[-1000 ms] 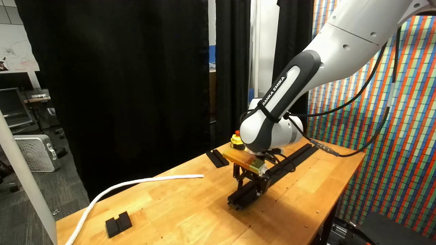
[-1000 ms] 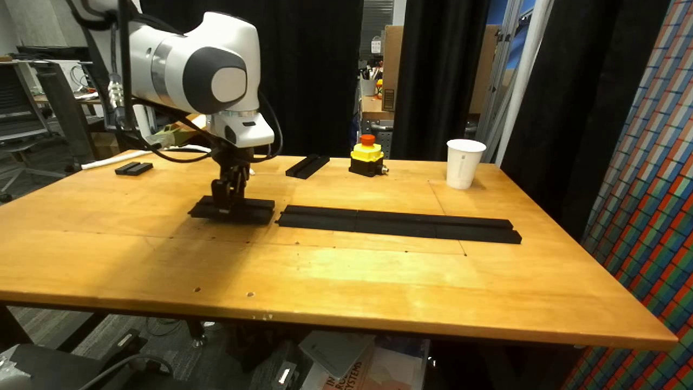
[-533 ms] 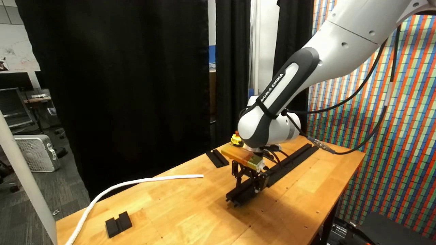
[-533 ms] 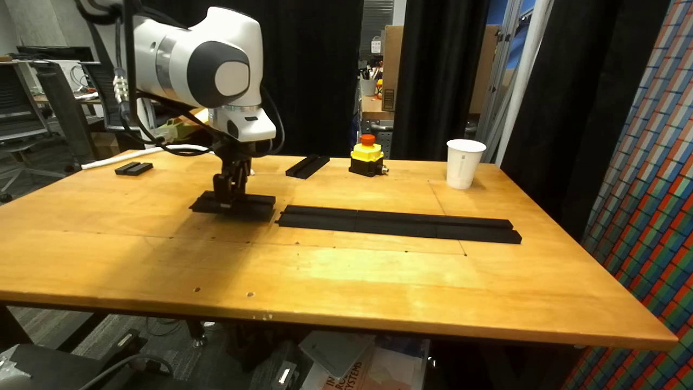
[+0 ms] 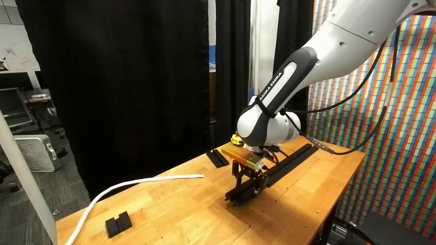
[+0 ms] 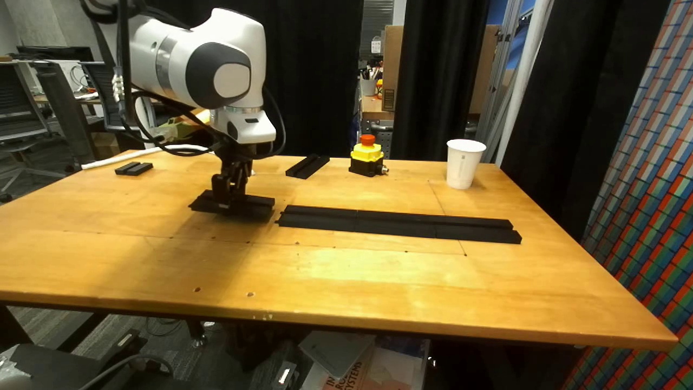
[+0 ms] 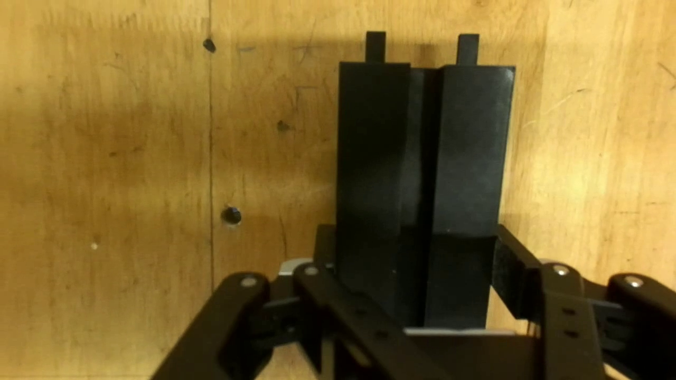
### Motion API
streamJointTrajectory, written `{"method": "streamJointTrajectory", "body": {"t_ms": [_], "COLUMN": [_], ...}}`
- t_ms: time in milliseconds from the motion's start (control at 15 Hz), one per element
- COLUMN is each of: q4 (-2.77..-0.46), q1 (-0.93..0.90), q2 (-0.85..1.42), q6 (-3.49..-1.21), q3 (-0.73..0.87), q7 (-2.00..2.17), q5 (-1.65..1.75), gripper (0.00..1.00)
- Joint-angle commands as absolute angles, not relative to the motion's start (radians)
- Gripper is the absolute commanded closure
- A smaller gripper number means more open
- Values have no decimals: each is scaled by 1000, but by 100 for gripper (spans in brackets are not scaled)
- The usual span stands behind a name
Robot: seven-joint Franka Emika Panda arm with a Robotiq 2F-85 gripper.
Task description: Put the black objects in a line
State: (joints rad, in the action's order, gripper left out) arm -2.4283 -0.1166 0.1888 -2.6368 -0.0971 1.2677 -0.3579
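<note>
Jaws grip a grooved, matte black rectangular bar (image 7: 422, 184). A row of such bars (image 6: 398, 226) roughly parallels the wooden tabletop's (image 6: 379, 292) long edge.

The black bars (image 7: 417, 184) look like smooth, matt plastic, the tabletop (image 6: 379, 281) like glossy, scuffed wood.

"ranka emika" runs along the robot arm (image 5: 327, 58); under the desk (image 6: 346, 281), a printed sheet (image 6: 379, 367) shows "in", "ro" and "systems"; the white cup (image 6: 462, 172) bears illegible print.
</note>
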Motion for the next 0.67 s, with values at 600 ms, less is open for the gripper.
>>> {"method": "streamJointTrajectory", "body": {"t_ms": [600], "q4": [-2411], "q1": [-87], "q2": [202], "q6": [-2615], "q3": [-69], "q7": [1233], "q5": [-385], "gripper": [55]}}
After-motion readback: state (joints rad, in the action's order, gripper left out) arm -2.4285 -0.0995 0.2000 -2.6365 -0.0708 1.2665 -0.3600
